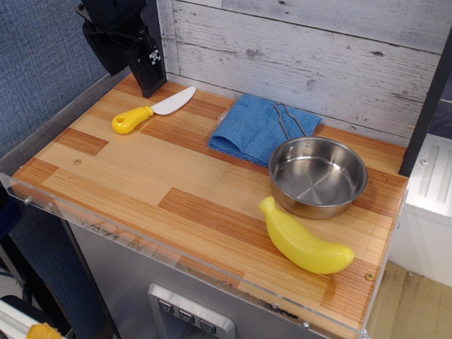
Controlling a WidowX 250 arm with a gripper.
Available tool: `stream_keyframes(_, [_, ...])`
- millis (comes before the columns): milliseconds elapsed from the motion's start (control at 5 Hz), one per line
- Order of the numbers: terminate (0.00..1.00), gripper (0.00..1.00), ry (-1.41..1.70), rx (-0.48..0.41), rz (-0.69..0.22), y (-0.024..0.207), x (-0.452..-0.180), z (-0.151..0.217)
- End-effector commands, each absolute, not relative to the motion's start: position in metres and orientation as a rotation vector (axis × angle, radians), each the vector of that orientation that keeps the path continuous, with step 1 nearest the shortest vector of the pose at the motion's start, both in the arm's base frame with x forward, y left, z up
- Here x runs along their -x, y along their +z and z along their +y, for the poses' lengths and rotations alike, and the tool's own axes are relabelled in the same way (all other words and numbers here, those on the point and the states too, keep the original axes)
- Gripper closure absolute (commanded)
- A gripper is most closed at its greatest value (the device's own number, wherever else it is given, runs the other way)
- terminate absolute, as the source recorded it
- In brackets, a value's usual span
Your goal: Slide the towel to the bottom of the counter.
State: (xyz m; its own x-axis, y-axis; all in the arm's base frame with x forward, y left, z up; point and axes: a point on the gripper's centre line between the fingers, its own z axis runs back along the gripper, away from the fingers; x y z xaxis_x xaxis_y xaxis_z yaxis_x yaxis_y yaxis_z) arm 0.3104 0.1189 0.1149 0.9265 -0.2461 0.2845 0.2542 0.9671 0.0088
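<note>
The blue towel (254, 127) lies folded at the back of the wooden counter (141, 176), close to the white plank wall. A steel pan (318, 176) stands partly on the towel's front right corner, and the pan's wire handle lies across the towel. My gripper (150, 79) is at the back left corner of the counter, black, pointing down, well left of the towel and just behind the knife. Its fingers appear wide apart with nothing between them, but I cannot tell for sure.
A toy knife (152, 111) with a yellow handle and white blade lies at the back left. A yellow plastic banana (304, 240) lies at the front right, in front of the pan. A clear plastic rim (176, 247) runs along the counter's front edge.
</note>
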Motion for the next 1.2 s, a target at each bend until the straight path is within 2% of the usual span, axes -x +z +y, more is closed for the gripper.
stream_keyframes(0, [0.00, 0.00, -0.256, 0.028, -0.288, 0.115, -0.310, 0.119])
stream_keyframes(400, [0.00, 0.00, -0.369, -0.003, -0.266, 0.099, -0.345, 0.079])
stream_keyframes(600, [0.00, 0.00, -0.392, 0.016, -0.274, 0.096, -0.361, 0.063])
stream_keyframes(1000, [0.00, 0.00, -0.472, -0.035, -0.255, 0.078, -0.386, 0.042])
